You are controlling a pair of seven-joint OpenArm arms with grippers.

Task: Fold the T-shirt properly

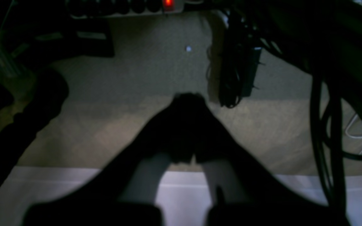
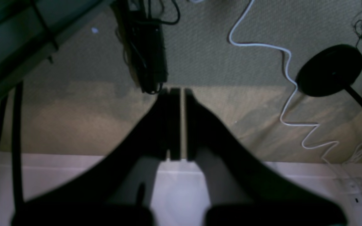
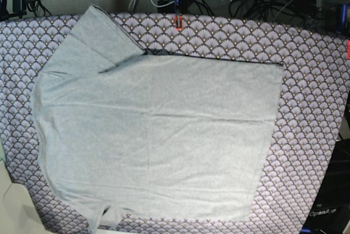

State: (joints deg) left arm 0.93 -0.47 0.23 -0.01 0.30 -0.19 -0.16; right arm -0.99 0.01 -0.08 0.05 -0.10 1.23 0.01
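Left end effector [image 1: 188, 99] closed, its edges blurred, T-shirt [image 3: 153, 130] only in base view, neckline bunched and unclear

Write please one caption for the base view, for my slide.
A light grey T-shirt, not yet fully folded, lies on a purple scallop-patterned cloth.

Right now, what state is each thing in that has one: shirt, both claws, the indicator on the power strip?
T-shirt: spread on the patterned cloth, partly folded or bunched, lightly creased, one corner jutting toward the robot's side
left claw: shut, empty, off the shirt
right claw: very nearly shut, thin gap between fingers, empty, off the shirt
power strip indicator: lit red
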